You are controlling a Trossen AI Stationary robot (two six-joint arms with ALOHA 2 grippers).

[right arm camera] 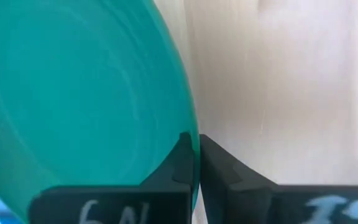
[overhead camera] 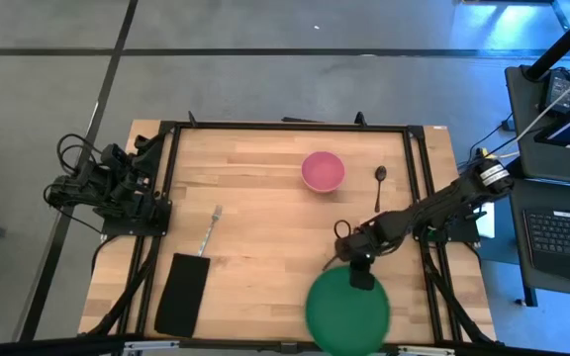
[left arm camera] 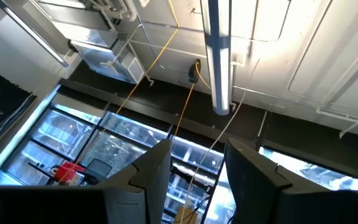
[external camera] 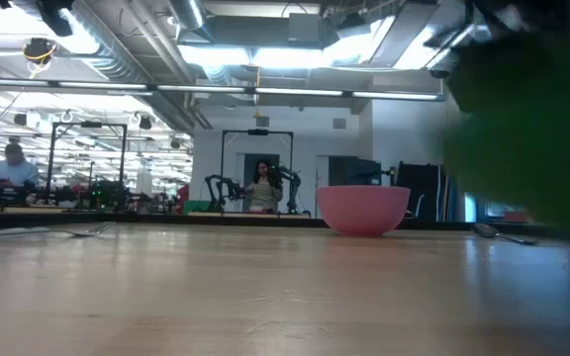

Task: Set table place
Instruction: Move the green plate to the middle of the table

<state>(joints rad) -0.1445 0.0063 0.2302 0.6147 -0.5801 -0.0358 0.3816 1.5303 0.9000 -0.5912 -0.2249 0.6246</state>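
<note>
The round green plate (overhead camera: pixel 347 314) is near the table's near edge, right of centre, and my right gripper (overhead camera: pixel 361 274) is shut on its far rim. In the low view the plate (external camera: pixel 532 119) is a green blur above the table top. The pink bowl (overhead camera: pixel 323 170) stands on its base toward the far side. The small dark spoon (overhead camera: pixel 380 183) lies flat to its right. The silver fork (overhead camera: pixel 209 229) lies flat left of centre. My left gripper (left arm camera: pixel 197 180) is open, parked at the table's left edge and pointing at the ceiling. My right gripper pinches the plate's far rim (right arm camera: pixel 195 155) between its two fingers, one finger (right arm camera: pixel 176 165) on each face. It comes from the table's far right side, slanting down. The plate looks lifted off the table and round from above, reaching out toward the near edge.
A black rectangular cloth (overhead camera: pixel 183 294) lies flat near the table's near left corner, just below the fork. Black rails (overhead camera: pixel 419 168) frame the wood top. Bare wood (overhead camera: pixel 265 247) lies between the fork, the bowl and the plate. A desk with a keyboard (overhead camera: pixel 562 232) stands right of the table.
</note>
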